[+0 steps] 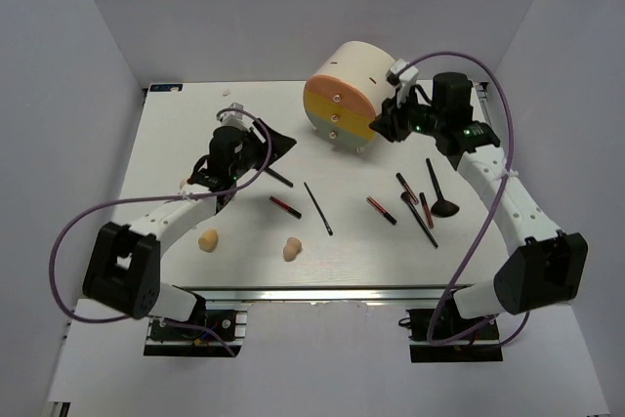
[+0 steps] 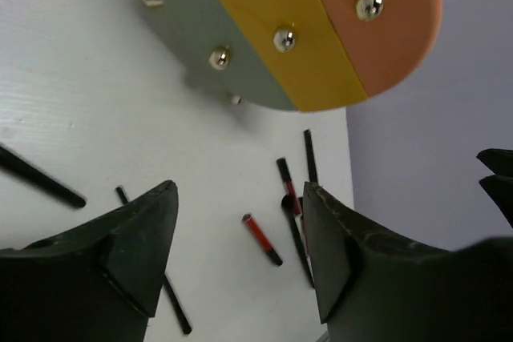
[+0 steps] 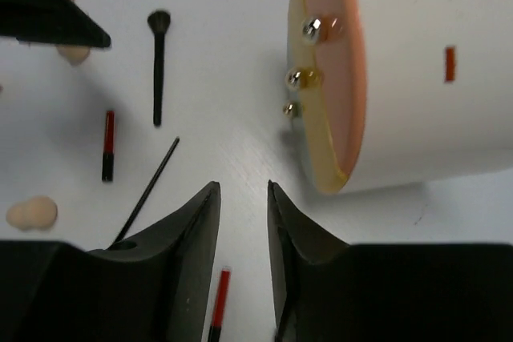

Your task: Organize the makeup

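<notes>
Your left claw [image 2: 239, 190] gapes wide above the bench [image 1: 361, 253]; your right claw [image 3: 243, 186] is barely parted, holding nothing.

Beige sponges [image 1: 208, 239], red-and-black sticks [image 1: 285, 206], thin black brushes [image 1: 437, 186], all flat, scattered.

case [image 1: 369, 67]: cream cylinder, far centre | drawer fronts [image 1: 337, 112]: orange, yellow, grey-green | knobs [image 2: 284, 39]: three, metal | tabletop [image 1: 166, 139]: white

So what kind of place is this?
Probably a robot lab booth, not a home: plain white walls box in a white table, and a left arm and right arm are bolted at its near edge.
</notes>
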`<state>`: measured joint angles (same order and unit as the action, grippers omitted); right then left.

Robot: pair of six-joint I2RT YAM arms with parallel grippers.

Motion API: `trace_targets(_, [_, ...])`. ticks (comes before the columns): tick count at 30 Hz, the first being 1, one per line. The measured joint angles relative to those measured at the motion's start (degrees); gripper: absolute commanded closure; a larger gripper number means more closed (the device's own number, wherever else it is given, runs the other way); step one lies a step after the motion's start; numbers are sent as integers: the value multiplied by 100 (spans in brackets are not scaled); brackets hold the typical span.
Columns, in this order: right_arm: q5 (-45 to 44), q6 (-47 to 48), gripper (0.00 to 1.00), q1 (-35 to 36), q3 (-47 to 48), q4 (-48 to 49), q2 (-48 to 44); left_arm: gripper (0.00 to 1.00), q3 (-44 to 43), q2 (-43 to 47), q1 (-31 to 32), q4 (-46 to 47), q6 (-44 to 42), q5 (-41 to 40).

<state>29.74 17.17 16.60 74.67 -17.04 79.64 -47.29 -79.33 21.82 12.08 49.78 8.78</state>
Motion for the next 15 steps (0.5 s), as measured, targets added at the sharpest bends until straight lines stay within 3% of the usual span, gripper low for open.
trace_targets(1, [-11,-212,58,0,201,105,155,22,-129,-234,2,133,212,37])
trace_targets(2, [-31,-400,46,7,361,210,278,22,-251,-459,2,275,385,70])
trace_targets(3, [-83,-577,43,13,470,271,361,21,-385,-684,7,411,551,103])
trace_targets(7, [-271,-979,38,39,621,420,481,22,-988,-1484,76,815,1034,127])
trace_targets(10, [-332,-1126,34,42,616,503,483,29,-1591,-2026,247,1029,1228,114])
trace_targets(11, [-345,-1161,32,44,612,533,481,36,-1757,-2170,315,1110,1290,109])
trace_targets(15, [-293,-1187,33,46,459,708,398,40,-2225,-2586,522,1392,1510,28])
